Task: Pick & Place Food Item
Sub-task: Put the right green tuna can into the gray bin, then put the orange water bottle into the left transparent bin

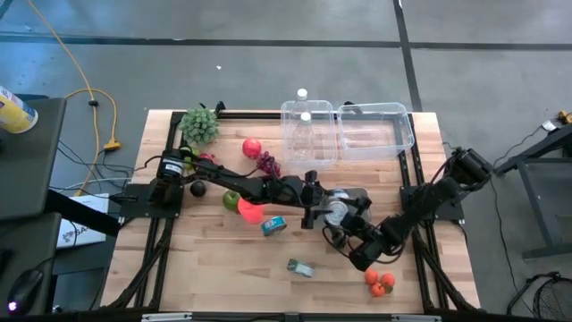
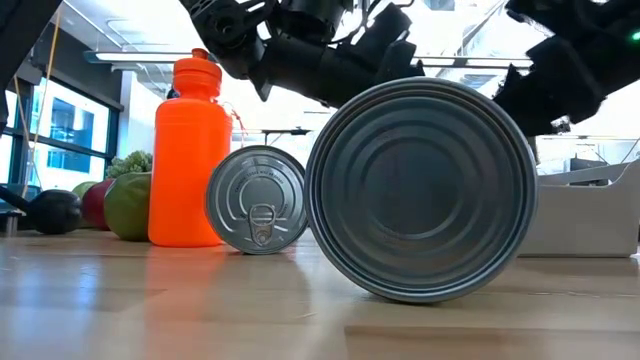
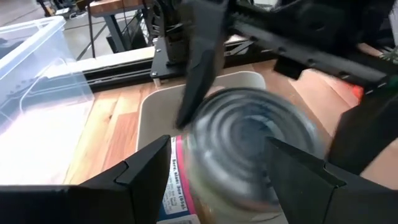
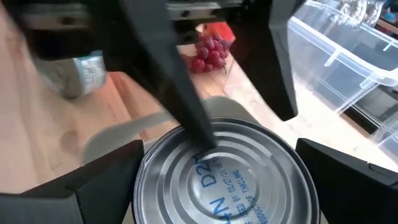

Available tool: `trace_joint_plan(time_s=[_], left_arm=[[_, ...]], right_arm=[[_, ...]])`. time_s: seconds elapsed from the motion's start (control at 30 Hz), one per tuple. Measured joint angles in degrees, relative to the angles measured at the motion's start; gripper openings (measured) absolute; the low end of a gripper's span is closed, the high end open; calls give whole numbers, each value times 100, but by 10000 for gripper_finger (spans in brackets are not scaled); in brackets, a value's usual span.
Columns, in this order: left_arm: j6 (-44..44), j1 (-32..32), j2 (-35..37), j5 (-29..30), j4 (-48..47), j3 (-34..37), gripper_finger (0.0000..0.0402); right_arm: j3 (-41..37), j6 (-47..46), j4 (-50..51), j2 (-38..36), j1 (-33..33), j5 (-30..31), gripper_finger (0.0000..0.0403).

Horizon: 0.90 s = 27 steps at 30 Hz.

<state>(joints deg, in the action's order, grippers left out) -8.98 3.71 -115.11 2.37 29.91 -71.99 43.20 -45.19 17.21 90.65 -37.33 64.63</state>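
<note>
A metal can [image 1: 338, 207] with a white, pink and blue label sits between both grippers, over a grey tray [image 1: 361, 193]. My right gripper [image 4: 219, 149] reaches in from the table's right and is open around the can [image 4: 230, 180], whose ringed, stamped lid faces the camera. My left gripper [image 3: 217, 142] comes from the left and is open, with its fingers on either side of the can [image 3: 249, 149]. One left finger [image 4: 186, 106] reaches over the lid; whether it touches, I cannot tell. The can's underside is hidden. My right gripper has the can between its two open fingers [image 4: 112, 180], one on each side of the wall just below the lid's rim [image 4: 146, 186]. It comes slanting down from the table's right. The lid end faces up toward the wrist. The can itself hides whether its bottom rests in the tray.
Two clear plastic bins [image 1: 375, 130] stand at the far edge. Red grapes [image 1: 268, 164], a red apple [image 1: 253, 148], a green apple [image 1: 231, 199] and an orange bottle [image 2: 190, 150] lie to the left. Two more cans [image 1: 274, 225] [image 1: 301, 266] and small orange fruits [image 1: 380, 282] lie nearer.
</note>
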Motion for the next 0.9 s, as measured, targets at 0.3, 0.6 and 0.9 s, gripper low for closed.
trace_joint_plan(time_s=[0.3,0.6,0.9], left_arm=[[-281,19,-275,9,162,-14,246],[-331,19,-498,273,154,-18,246],[-409,15,-511,414,221,-13,246]], right_arm=[[-16,646,-405,0,149,64,399],[-9,762,-569,14,220,27,398],[12,1088,-905,-16,-63,798,397]])
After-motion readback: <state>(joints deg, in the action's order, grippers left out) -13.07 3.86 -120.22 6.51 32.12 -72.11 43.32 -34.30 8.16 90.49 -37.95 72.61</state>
